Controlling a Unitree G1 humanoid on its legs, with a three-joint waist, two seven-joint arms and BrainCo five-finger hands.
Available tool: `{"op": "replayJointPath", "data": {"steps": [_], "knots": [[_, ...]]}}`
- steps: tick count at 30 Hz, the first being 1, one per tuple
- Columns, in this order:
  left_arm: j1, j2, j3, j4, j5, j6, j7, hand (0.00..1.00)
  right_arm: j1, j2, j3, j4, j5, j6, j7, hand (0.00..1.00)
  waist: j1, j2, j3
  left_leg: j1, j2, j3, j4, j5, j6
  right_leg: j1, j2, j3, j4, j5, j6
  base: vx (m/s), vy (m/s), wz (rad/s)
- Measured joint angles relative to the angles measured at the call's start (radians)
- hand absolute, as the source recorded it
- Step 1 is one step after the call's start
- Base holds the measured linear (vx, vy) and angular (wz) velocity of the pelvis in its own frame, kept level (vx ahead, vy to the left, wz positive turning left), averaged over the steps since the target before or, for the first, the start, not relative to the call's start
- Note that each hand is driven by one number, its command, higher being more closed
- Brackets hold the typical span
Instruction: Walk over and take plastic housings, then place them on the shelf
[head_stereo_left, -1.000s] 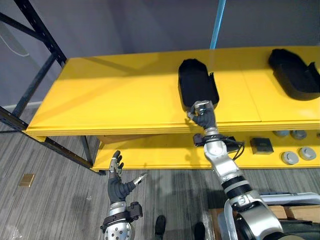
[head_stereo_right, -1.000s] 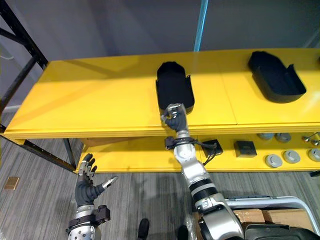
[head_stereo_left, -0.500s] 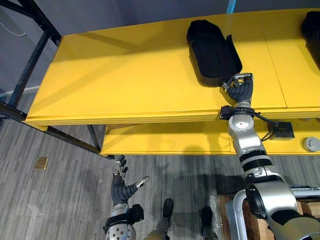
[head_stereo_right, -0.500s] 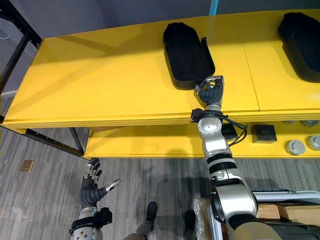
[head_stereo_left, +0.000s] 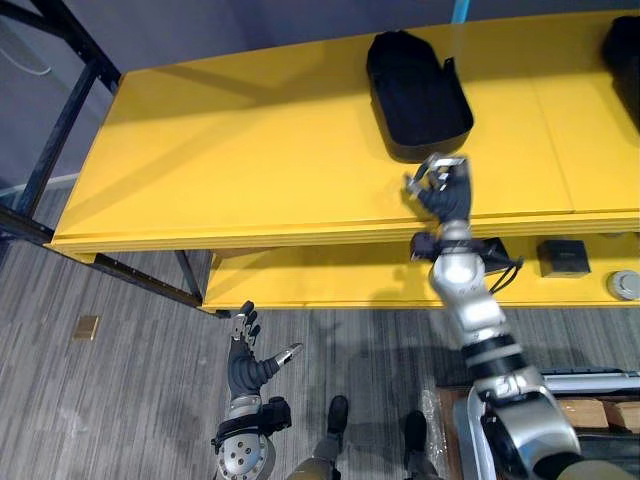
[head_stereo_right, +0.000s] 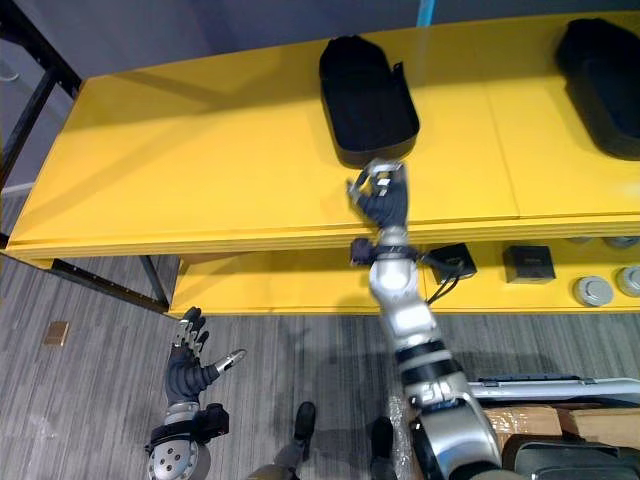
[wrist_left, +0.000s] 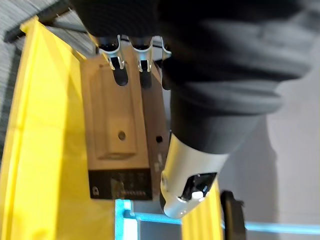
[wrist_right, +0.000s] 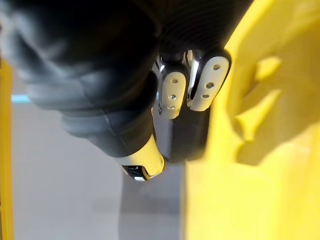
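- Plastic housing (head_stereo_left: 418, 95): black, shell-shaped. It lies flat on the yellow top shelf (head_stereo_left: 250, 150), towards the back, and is held by neither hand.
- Second plastic housing (head_stereo_right: 605, 85): same kind and same shelf, well apart at the right end.
- Right hand (head_stereo_left: 447, 195): raised over the shelf's front edge, just in front of the first housing. Its fingers look curled in towards the palm with the thumb out to the side, and nothing is between them. I cannot tell from here whether the fingertips touch the housing's rim.
- Left hand (head_stereo_left: 243, 372): low over the grey plank floor (head_stereo_left: 100, 400), fingers straight and spread, holding nothing.
- Lower shelf (head_stereo_left: 320, 280): yellow. It carries a small black box (head_stereo_right: 530, 263) and grey discs (head_stereo_right: 587, 291) at its right end.
- Dark steel frame (head_stereo_left: 60, 130): stands at the shelf's left end.
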Motion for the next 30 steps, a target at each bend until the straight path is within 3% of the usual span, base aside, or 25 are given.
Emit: {"op": "replayJointPath", "data": {"steps": [1,2,5,7,9,12,14,15,17,18,20,24,26,28,29,30], "knots": [[0.005,0.000,0.000,0.000,0.000,0.003,-0.010,0.00,0.047,0.009,0.008,-0.024,-0.002,0.000,0.014,1.00,0.000,-0.010,-0.004,0.016,0.005,0.009,0.000,-0.005,-0.006,0.010,0.004,0.013,0.000,0.000,0.000,-0.01,-0.009,-0.22],[0.011,0.000,0.003,-0.001,0.000,0.004,-0.016,0.00,0.089,0.023,0.010,-0.051,-0.008,0.000,0.023,0.00,-0.003,-0.019,-0.009,0.028,0.007,0.017,-0.004,-0.011,-0.009,0.018,0.004,0.017,0.000,-0.007,0.000,-0.01,-0.021,-0.26],[0.026,0.000,0.005,0.000,0.000,0.015,-0.039,0.00,0.273,0.055,0.006,-0.245,-0.037,-0.002,0.044,0.00,-0.043,-0.059,-0.039,0.048,0.014,0.034,-0.004,-0.021,-0.011,0.031,0.010,0.032,-0.001,-0.014,0.007,0.00,-0.016,-0.18],[0.031,0.000,0.008,0.000,0.000,0.024,-0.049,0.00,0.372,0.065,-0.011,-0.334,-0.042,-0.003,0.053,0.00,-0.053,-0.086,-0.057,0.061,0.018,0.059,-0.004,-0.025,-0.013,0.034,0.013,0.052,-0.001,-0.014,0.007,0.02,0.008,-0.34],[0.053,0.003,0.023,0.002,0.003,0.038,-0.060,0.00,0.575,0.099,-0.055,-0.473,-0.049,-0.011,0.076,0.00,-0.086,-0.133,-0.098,0.104,0.024,0.117,-0.004,-0.045,-0.010,0.047,0.019,0.112,0.004,-0.014,0.012,0.05,0.023,-0.72],[0.077,0.003,0.042,0.008,0.023,0.045,-0.069,0.00,0.753,0.114,-0.118,-0.566,-0.072,-0.020,0.104,0.00,-0.116,-0.163,-0.135,0.159,0.032,0.214,0.000,-0.078,-0.010,0.050,0.033,0.211,0.022,-0.017,0.017,0.07,0.043,-0.97],[0.090,0.003,0.041,0.017,0.032,0.045,-0.081,0.00,0.856,0.121,-0.175,-0.588,-0.075,-0.031,0.123,0.00,-0.143,-0.168,-0.168,0.192,0.034,0.279,0.004,-0.111,-0.014,0.047,0.044,0.286,0.032,-0.019,0.020,0.05,0.086,-1.16],[0.086,0.000,0.042,0.025,0.049,0.046,-0.088,0.00,0.925,0.128,-0.222,-0.590,-0.078,-0.031,0.126,0.00,-0.166,-0.171,-0.196,0.184,0.024,0.278,0.061,-0.160,-0.017,0.038,0.050,0.345,0.037,-0.019,0.021,0.04,0.116,-1.26],[0.077,-0.001,0.045,0.021,0.060,0.047,-0.089,0.00,0.966,0.129,-0.263,-0.595,-0.078,-0.031,0.126,0.00,-0.167,-0.170,-0.202,0.152,0.000,0.134,0.177,-0.242,-0.004,0.028,0.063,0.404,0.048,-0.018,0.024,0.02,0.093,-1.34],[0.078,-0.020,0.056,0.010,0.063,0.046,-0.089,0.00,1.003,0.125,-0.300,-0.596,-0.079,-0.031,0.126,0.00,-0.161,-0.155,-0.211,0.128,-0.027,-0.058,0.310,-0.353,0.000,0.025,0.099,0.489,0.050,-0.008,0.038,0.01,0.098,-1.67],[0.074,-0.026,0.058,0.010,0.073,0.046,-0.089,0.00,1.056,0.130,-0.331,-0.596,-0.079,-0.032,0.127,0.00,-0.180,-0.138,-0.222,0.113,-0.034,-0.106,0.413,-0.436,0.014,0.029,0.135,0.560,0.056,0.000,0.050,-0.01,0.168,-1.37],[0.038,-0.031,0.048,0.002,0.100,0.046,-0.084,0.00,1.220,0.177,-0.358,-0.670,-0.094,-0.030,0.134,0.00,-0.191,-0.139,-0.221,0.119,-0.005,0.040,0.502,-0.481,0.026,0.015,0.180,0.674,0.119,0.005,0.060,-0.05,0.220,-1.06],[0.018,-0.032,0.042,-0.014,0.101,0.044,-0.076,0.00,1.286,0.204,-0.359,-0.736,-0.111,-0.031,0.133,0.00,-0.194,-0.138,-0.218,0.117,0.012,0.162,0.552,-0.492,0.047,-0.001,0.198,0.742,0.137,0.019,0.086,-0.13,0.128,-1.23],[-0.004,-0.028,0.059,-0.022,0.110,0.043,-0.074,0.00,1.273,0.213,-0.359,-0.732,-0.117,-0.030,0.132,0.00,-0.183,-0.135,-0.199,0.124,0.053,0.308,0.555,-0.498,0.064,-0.060,0.141,0.503,0.154,0.012,0.081,-0.19,0.057,-1.29],[-0.008,-0.029,0.087,-0.025,0.110,0.043,-0.071,0.00,1.256,0.221,-0.359,-0.722,-0.123,-0.029,0.130,0.00,-0.182,-0.128,-0.191,0.141,0.093,0.412,0.544,-0.495,0.069,-0.095,0.086,0.227,0.213,-0.002,0.073,-0.13,0.040,-1.05],[-0.007,-0.034,0.105,-0.030,0.110,0.044,-0.068,0.00,1.247,0.225,-0.360,-0.717,-0.135,-0.027,0.124,0.00,-0.179,-0.127,-0.189,0.158,0.105,0.461,0.524,-0.491,0.072,-0.104,0.054,0.090,0.259,-0.022,0.053,-0.12,0.059,-1.36]]}}
